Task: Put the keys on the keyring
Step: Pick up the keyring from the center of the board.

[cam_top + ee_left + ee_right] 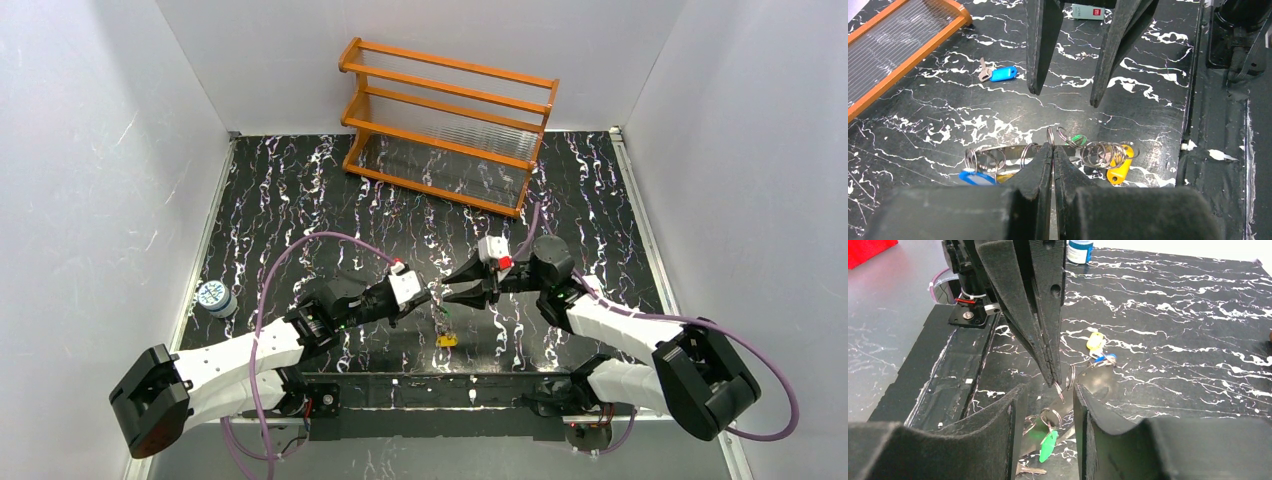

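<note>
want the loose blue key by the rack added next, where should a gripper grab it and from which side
Likely by the plastic head of the loose blue key, from straight above, jaws across its short width: it lies flat, and the head looks thicker than the metal blade.

From my console both arms (pixel 240 355) look alike: smooth white shells (pixel 610 325) between chunky black joints (pixel 150 400), with a purple cable (pixel 330 235) looping along each. Just behind each pincer sits a small white camera block (pixel 492 250) with a red patch. The left gripper (pixel 432 296) and the right gripper (pixel 447 288) carry long, tapering black fingers (pixel 1038 45) with a matte, felt-like face. Partway up one left finger I see a round hole (pixel 1055 289).
</note>
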